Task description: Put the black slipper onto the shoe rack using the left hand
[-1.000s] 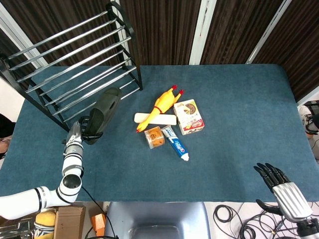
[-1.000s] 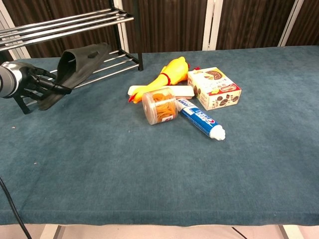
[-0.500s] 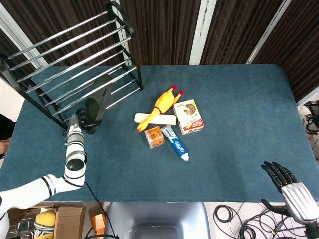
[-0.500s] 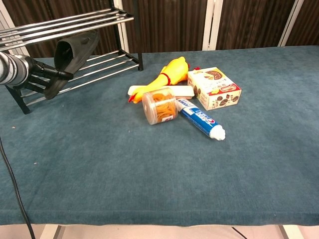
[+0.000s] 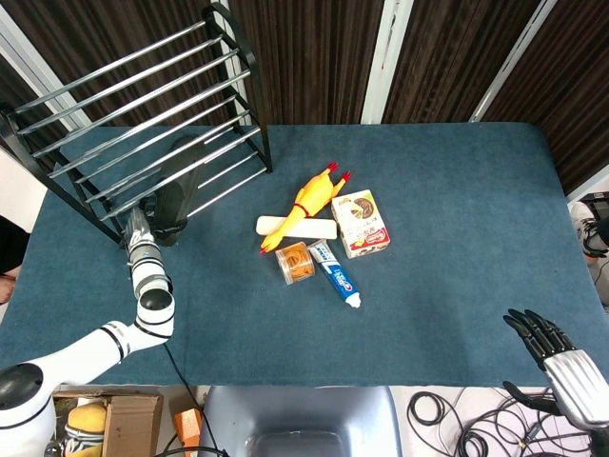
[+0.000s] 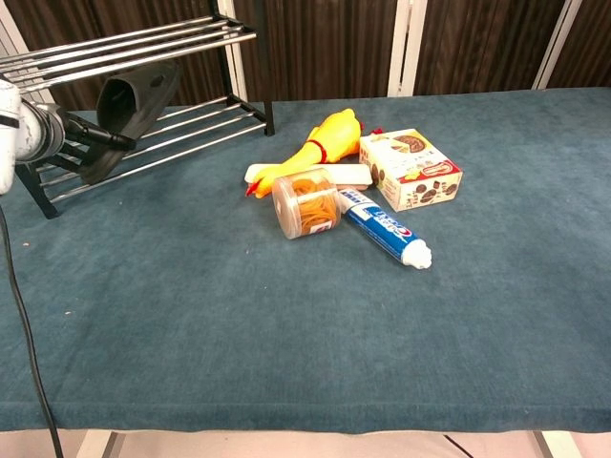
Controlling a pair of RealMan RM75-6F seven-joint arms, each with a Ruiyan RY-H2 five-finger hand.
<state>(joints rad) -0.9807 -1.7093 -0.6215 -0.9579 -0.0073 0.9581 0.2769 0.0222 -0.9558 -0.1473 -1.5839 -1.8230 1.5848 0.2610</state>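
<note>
The black slipper is tilted, toe up, over the lower front bars of the metal shoe rack at the table's back left. My left hand grips the slipper's heel end, just in front of the rack's lowest bars. Whether the slipper touches the bars cannot be told. My right hand hangs open off the table's front right corner, holding nothing; the chest view does not show it.
In the table's middle lie a yellow rubber chicken, a white bar, a jar of rubber bands, a toothpaste tube and a snack box. A black cable hangs below my left arm.
My left hand has carried the slipper back to the left, from the cloth in front of the rack to over its lower bars. The right hand has drawn back slightly.
</note>
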